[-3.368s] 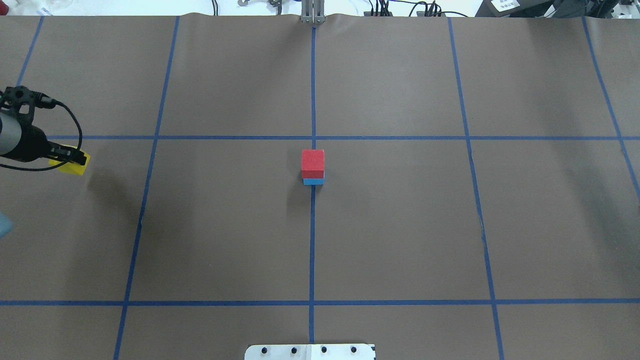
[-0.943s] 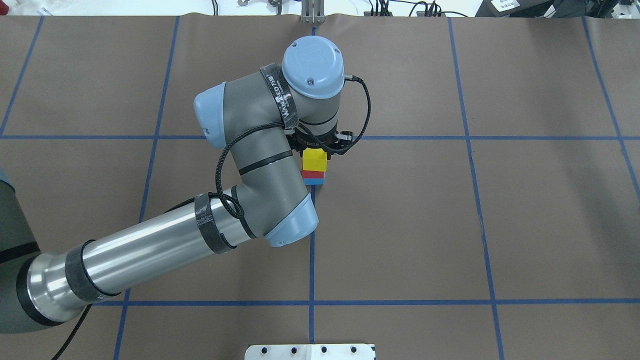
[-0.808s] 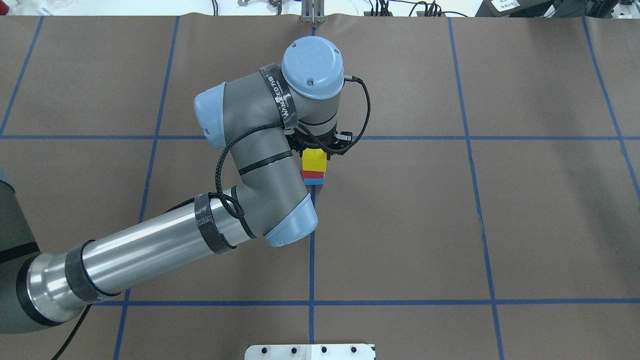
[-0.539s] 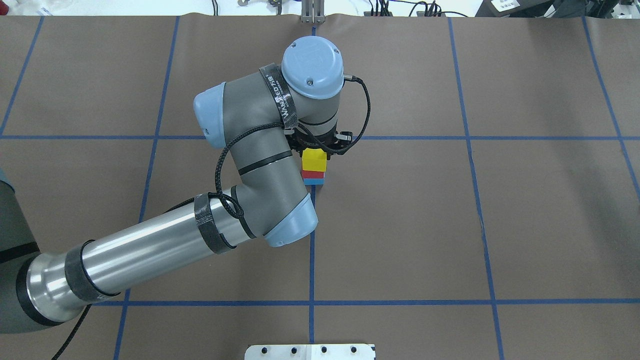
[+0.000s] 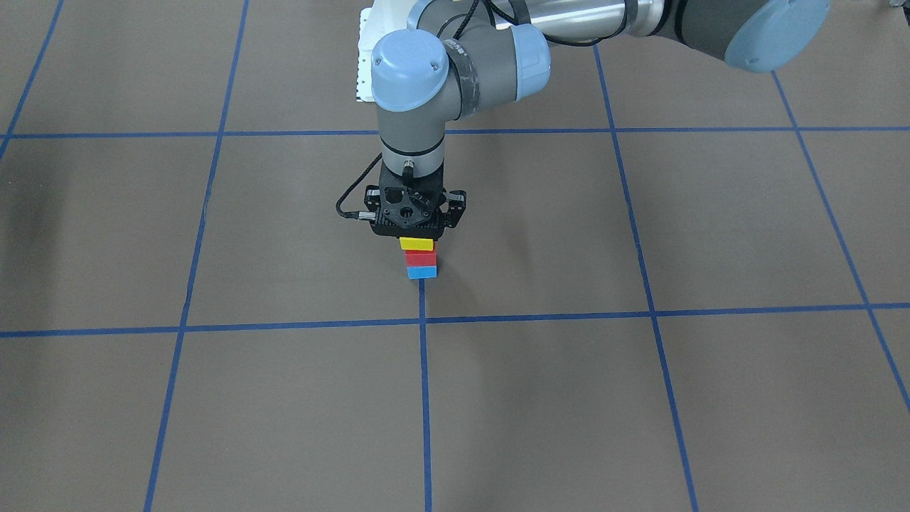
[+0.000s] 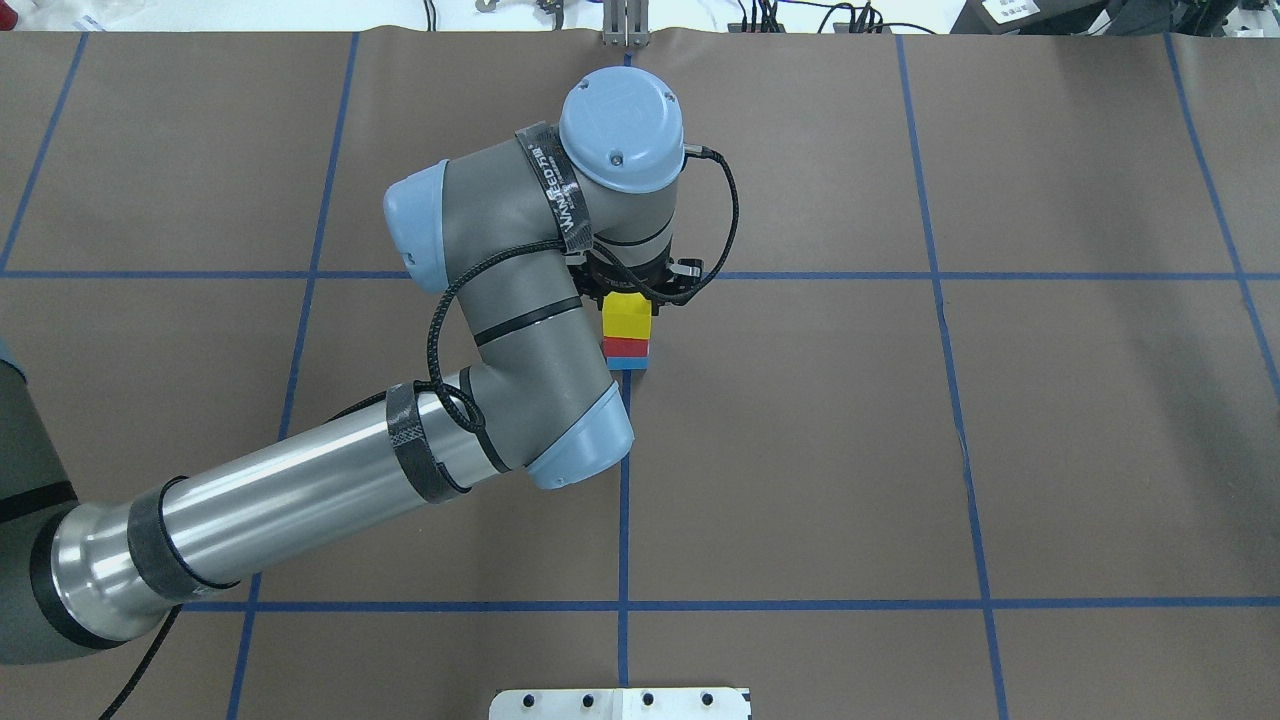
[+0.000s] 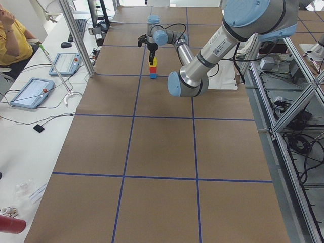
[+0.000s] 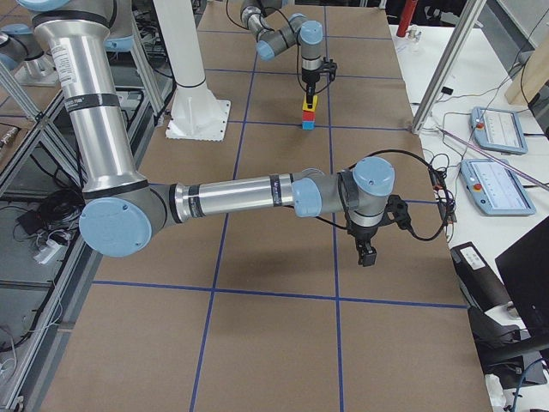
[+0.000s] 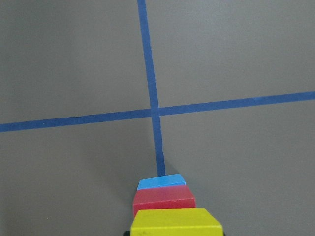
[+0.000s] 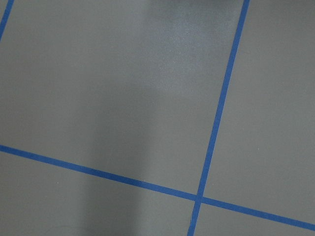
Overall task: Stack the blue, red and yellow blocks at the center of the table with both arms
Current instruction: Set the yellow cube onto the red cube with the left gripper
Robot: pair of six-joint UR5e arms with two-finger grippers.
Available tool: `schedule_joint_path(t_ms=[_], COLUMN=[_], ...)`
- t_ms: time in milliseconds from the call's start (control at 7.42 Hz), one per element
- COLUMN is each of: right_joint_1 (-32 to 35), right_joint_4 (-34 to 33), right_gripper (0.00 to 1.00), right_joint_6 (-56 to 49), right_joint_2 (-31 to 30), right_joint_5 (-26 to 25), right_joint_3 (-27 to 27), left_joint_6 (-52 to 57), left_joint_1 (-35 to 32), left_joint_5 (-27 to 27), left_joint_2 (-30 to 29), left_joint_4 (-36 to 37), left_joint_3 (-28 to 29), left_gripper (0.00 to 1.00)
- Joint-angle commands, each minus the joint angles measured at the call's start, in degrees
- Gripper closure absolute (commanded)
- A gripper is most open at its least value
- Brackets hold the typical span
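A yellow block (image 5: pixel 417 244) is held just over a red block (image 5: pixel 419 258), which sits on a blue block (image 5: pixel 422 272), at the table's center cross of blue tape. The stack also shows in the overhead view, yellow block (image 6: pixel 627 312) on top, and at the bottom of the left wrist view (image 9: pixel 174 221). My left gripper (image 5: pixel 416 232) hangs straight down gripping the yellow block, fingers on its sides. My right gripper (image 8: pixel 367 255) shows only in the exterior right view, low over bare table far from the stack. I cannot tell its state.
The left arm's elbow (image 6: pixel 560 440) overhangs the table just beside the stack. The white robot base plate (image 6: pixel 620 703) is at the near edge. Metal posts (image 7: pixel 76 40) and tablets (image 7: pixel 30 91) stand on the operators' side.
The left arm carried the yellow block from the far left over the red and blue stack. Now the arm holds still while the yellow block stays in its gripper.
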Motion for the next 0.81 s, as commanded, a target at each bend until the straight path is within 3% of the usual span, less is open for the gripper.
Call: schedule_joint_path(t_ms=[0,135,404,674], right_joint_1=[0.0,0.0,0.0,0.0], right_joint_4=[0.0,0.0,0.0,0.0], right_gripper=[0.0,0.0,0.0,0.0], right_joint_6=[0.0,0.0,0.0,0.1], right_joint_2=[0.0,0.0,0.0,0.1], right_joint_5=[0.0,0.0,0.0,0.0], right_joint_3=[0.0,0.0,0.0,0.0], left_joint_6=[-0.1,-0.1,-0.1,-0.1], left_joint_1=[0.0,0.0,0.0,0.0], left_joint_5=[0.0,0.0,0.0,0.0], left_joint_2=[0.0,0.0,0.0,0.0], left_joint_4=[-0.4,-0.5,-1.5,-1.5], left_joint_3=[0.6,0.7,0.9,0.9], left_gripper=[0.8,0.63,0.46,0.1])
